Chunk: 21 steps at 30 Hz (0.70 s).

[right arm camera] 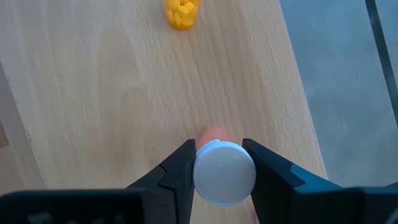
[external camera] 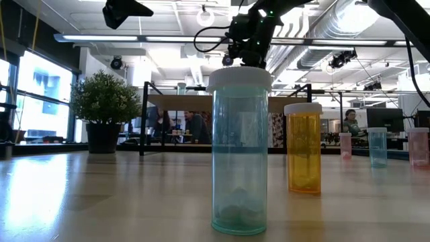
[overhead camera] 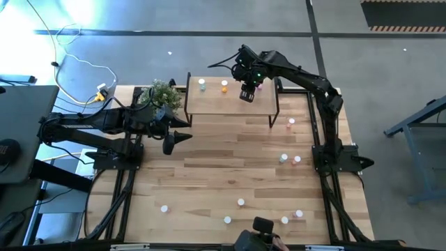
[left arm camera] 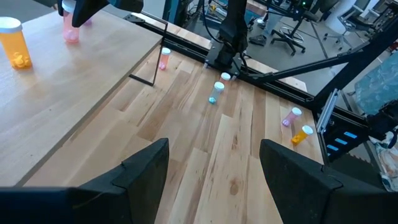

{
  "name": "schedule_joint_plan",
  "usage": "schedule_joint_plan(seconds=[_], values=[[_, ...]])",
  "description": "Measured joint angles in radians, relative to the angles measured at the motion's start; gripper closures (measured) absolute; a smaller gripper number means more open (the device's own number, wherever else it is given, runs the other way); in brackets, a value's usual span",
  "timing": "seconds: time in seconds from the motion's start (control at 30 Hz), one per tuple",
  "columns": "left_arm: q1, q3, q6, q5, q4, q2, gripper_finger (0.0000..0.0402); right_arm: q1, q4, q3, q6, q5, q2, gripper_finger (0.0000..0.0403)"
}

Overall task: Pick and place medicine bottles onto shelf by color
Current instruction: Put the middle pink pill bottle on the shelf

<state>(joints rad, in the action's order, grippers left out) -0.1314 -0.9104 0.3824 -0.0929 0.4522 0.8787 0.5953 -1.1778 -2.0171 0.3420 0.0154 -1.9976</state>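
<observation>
The shelf (overhead camera: 230, 104) stands at the table's far edge. On it stand a pale green bottle (overhead camera: 202, 84), an orange bottle (overhead camera: 224, 85) and, nearest the right end, a pink bottle (left arm camera: 70, 31). My right gripper (overhead camera: 247, 94) hangs over the shelf's right part, pointing steeply down, its fingers closed around the pink bottle's white cap (right arm camera: 224, 173). My left gripper (left arm camera: 214, 168) waits open above the table's left side, holding nothing. Several more medicine bottles stand or lie scattered on the tabletop, such as a pair (overhead camera: 283, 158) at the right and one (overhead camera: 240, 202) near the front. My right gripper pinches the pink bottle's white cap (right arm camera: 200, 163) between its two fingers, one on each side of the cap's rim. The fingers come from above, slanting down. The bottle stands upright below them, its pink body (right arm camera: 214, 134) reaching down to the shelf board.
A potted plant (overhead camera: 164, 94) stands just left of the shelf. In the low view a green bottle (external camera: 238, 151) and an orange one (external camera: 304, 148) stand close to the camera near the front edge. The table's middle is bare wood.
</observation>
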Motion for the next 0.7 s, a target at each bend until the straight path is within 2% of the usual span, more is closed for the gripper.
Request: schedule_joint_plan(seconds=[0.3, 0.7], values=[[0.000, 0.000, 0.000, 0.000, 0.000, 0.000, 0.0158, 0.000, 0.016, 0.000, 0.007, 0.000, 0.000, 0.0250], [0.000, 0.000, 0.000, 0.000, 0.000, 0.000, 0.0158, 0.000, 0.039, 0.000, -0.004, 0.004, 0.002, 0.0244]])
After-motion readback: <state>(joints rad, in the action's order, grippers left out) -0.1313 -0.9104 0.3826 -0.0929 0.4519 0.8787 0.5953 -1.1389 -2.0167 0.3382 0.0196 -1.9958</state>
